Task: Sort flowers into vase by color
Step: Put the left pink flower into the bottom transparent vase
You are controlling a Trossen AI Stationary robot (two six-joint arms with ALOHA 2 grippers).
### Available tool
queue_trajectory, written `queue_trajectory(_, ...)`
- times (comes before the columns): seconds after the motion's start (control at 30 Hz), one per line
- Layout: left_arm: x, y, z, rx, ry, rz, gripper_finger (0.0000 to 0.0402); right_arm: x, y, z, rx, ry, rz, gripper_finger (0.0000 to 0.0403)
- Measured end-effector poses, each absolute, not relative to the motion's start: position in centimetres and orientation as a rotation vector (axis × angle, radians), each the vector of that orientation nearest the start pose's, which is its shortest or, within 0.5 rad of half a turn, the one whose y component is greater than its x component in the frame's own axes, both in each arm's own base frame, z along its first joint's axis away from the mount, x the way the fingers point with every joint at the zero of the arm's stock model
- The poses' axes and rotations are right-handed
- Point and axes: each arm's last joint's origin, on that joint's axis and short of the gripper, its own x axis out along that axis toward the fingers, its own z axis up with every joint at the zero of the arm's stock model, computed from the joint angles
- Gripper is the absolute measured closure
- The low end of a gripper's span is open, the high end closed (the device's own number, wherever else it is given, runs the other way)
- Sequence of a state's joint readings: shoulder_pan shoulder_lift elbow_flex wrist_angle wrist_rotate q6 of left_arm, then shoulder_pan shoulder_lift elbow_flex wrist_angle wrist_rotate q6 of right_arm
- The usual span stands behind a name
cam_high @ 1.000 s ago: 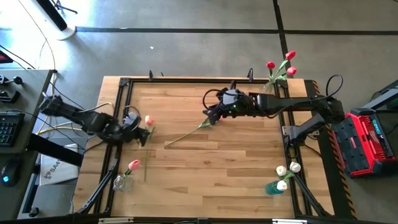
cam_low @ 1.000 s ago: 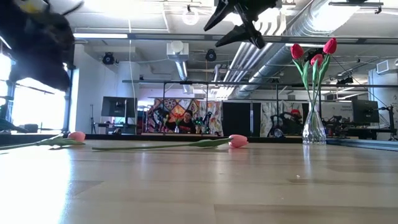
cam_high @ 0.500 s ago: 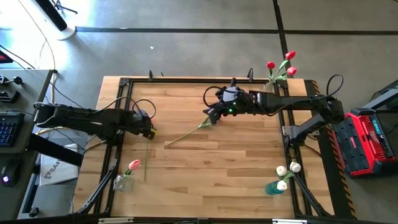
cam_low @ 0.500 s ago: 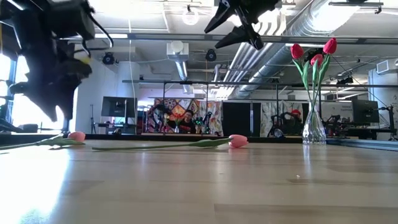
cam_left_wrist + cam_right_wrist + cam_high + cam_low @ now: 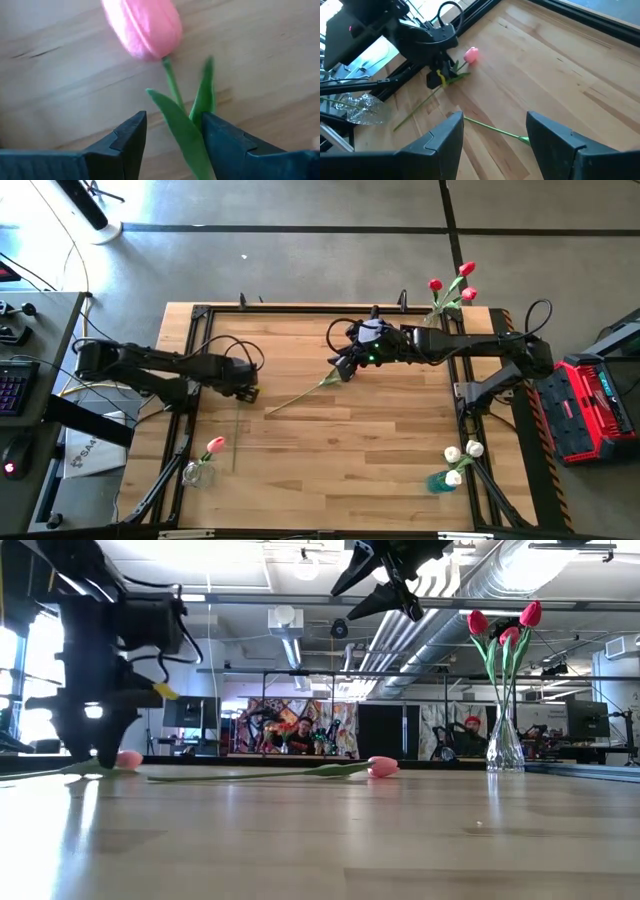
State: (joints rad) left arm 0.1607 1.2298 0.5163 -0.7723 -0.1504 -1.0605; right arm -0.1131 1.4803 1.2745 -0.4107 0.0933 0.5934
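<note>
A pink tulip (image 5: 145,27) lies flat on the table at the left, its stem (image 5: 235,430) running toward the near edge. My left gripper (image 5: 245,390) stands open and low over it. Its fingers (image 5: 125,142) are on either side of the stem and leaves (image 5: 187,125), just below the head; I cannot tell whether they touch. A second pink tulip (image 5: 383,767) lies mid-table on its stem (image 5: 300,392). My right gripper (image 5: 343,368) hangs open, well above its head end.
A clear vase with red tulips (image 5: 447,295) stands at the far right corner. Another clear vase with one pink tulip (image 5: 205,460) is at the near left. A teal vase with white tulips (image 5: 452,465) is at the near right. A black frame (image 5: 200,315) borders the table.
My left gripper has moved toward the table's right edge and down, until it stands low over the left pink tulip's head end. The tulips have not moved.
</note>
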Motion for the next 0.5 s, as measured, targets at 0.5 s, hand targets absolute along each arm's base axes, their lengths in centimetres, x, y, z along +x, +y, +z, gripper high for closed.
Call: queue_trajectory(0.5,17.0,3.5,14.0,-0.821,1.165,0.927,0.0392,32.3,-3.9,31.7,0.584,0.565,-0.386,0.0199)
